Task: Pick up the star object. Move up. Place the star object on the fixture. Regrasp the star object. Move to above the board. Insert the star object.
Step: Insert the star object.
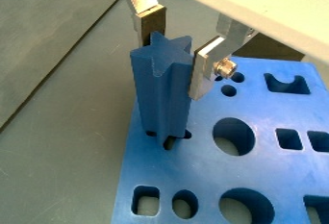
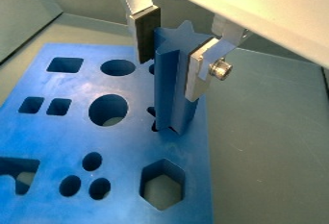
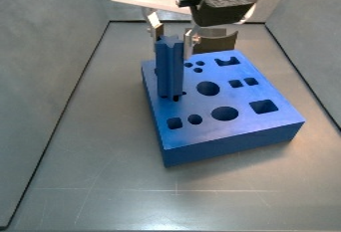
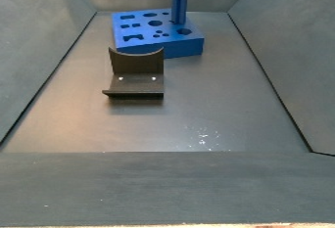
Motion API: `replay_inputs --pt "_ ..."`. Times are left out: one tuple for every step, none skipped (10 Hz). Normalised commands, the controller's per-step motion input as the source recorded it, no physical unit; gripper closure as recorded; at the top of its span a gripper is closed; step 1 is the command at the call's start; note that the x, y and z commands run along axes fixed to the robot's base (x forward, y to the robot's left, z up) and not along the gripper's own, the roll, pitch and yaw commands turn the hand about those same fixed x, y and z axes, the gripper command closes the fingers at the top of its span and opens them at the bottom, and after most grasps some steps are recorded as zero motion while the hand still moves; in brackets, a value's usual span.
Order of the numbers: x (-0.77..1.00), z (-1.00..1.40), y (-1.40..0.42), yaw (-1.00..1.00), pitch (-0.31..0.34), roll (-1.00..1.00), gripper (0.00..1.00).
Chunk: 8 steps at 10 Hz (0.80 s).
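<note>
Clamping the star object (image 1: 164, 84) near its upper end between the silver plates of the pincer (image 1: 174, 50), at centre frame in a wrist view. Standing upright, long axis vertical, lower tip still just above the star-shaped hole (image 2: 167, 127) in the board (image 3: 220, 112). Leaving a little sideways aligning before downward travel, seemingly. Sitting unused at left-centre of a side view, the fixture (image 4: 135, 72), well apart from the board.

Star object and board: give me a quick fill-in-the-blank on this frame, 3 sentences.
1. The star object stands ___ with its lower end just over a hole of the board.
2. The hand has its fingers on either side of the star object's ___ end.
3. The fixture holds ___.

Missing: upright; upper; nothing
</note>
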Motion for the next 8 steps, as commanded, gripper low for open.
replay_inputs --pt "0.00 -0.84 0.09 0.66 -0.154 -0.13 1.00" --pt "0.00 0.00 -0.02 0.03 -0.040 0.00 1.00" --pt "0.00 -0.27 0.00 0.13 0.000 0.03 1.00" --pt "0.23 -0.15 -0.12 0.00 0.000 0.05 1.00" --pt "0.55 -0.15 -0.05 -0.15 0.180 0.16 1.00" --pt "0.65 -0.08 -0.03 -0.27 0.229 0.12 1.00" --pt "0.00 -0.04 0.00 0.00 0.000 0.00 1.00" --pt "0.00 -0.12 0.10 0.23 -0.006 -0.08 1.00"
